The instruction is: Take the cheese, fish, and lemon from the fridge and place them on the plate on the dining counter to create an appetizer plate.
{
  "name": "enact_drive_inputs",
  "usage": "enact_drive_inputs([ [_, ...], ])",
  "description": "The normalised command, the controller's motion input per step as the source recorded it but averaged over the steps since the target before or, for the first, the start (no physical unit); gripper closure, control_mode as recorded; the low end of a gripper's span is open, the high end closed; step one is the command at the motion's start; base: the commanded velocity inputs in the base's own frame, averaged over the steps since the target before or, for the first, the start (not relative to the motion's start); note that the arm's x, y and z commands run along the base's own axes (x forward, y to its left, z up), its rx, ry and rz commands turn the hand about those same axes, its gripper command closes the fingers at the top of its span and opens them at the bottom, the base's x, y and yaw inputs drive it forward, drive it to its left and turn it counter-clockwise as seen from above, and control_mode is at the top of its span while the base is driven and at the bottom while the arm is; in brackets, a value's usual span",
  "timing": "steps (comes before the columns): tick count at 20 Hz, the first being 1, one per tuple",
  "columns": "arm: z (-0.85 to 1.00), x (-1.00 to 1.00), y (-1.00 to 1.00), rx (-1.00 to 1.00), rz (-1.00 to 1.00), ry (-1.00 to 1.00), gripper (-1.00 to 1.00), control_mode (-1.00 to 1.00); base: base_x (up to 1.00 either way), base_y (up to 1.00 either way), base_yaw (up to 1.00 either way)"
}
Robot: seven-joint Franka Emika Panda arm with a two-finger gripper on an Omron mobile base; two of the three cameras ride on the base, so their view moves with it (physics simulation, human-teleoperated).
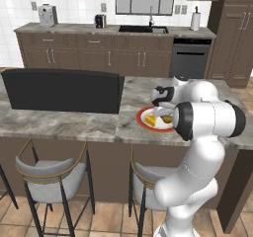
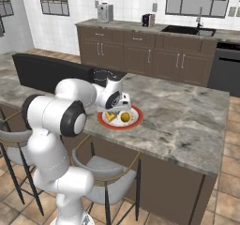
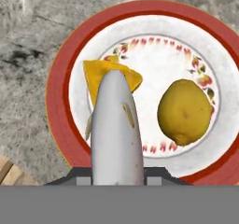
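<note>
The dining desk (image 2: 187,111) runs long, with bare marbled stone open to the right of the plate and a black inset (image 1: 62,90) to its left. The plate (image 3: 58,111) sits close to the desk's near edge, red rim whole. On it the lemon (image 3: 185,112) lies right of the cheese (image 3: 95,73), a clear white gap between them. The fingers (image 3: 116,174) are clamped narrow on the fish (image 3: 116,139), which hangs over the plate and overlaps the cheese in the hand view.
</note>
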Motion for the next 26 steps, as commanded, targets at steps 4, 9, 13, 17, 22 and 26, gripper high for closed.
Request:
enact_drive_inputs([
  [4, -0.07, 0.38, 0.0, 0.0, 0.0, 0.0, 1.0, -1.0, 0.0, 0.0, 0.0],
  [9, -0.27, 0.4, 0.0, 0.0, 0.0, 0.0, 1.0, -1.0, 0.0, 0.0, 0.0],
  [13, -0.41, 0.4, 0.0, 0.0, 0.0, -0.01, 1.0, -1.0, 0.0, 0.0, 0.0],
  [17, -0.37, 0.45, -0.07, 0.0, 0.0, -0.01, 1.0, -1.0, 0.0, 0.0, 0.0],
  [22, -0.25, 0.42, -0.19, 0.0, 0.0, 0.0, 1.0, -1.0, 0.0, 0.0, 0.0],
  [26, -0.3, 0.22, -0.13, 0.0, 0.0, -0.03, 1.0, -1.0, 0.0, 0.0, 0.0],
])
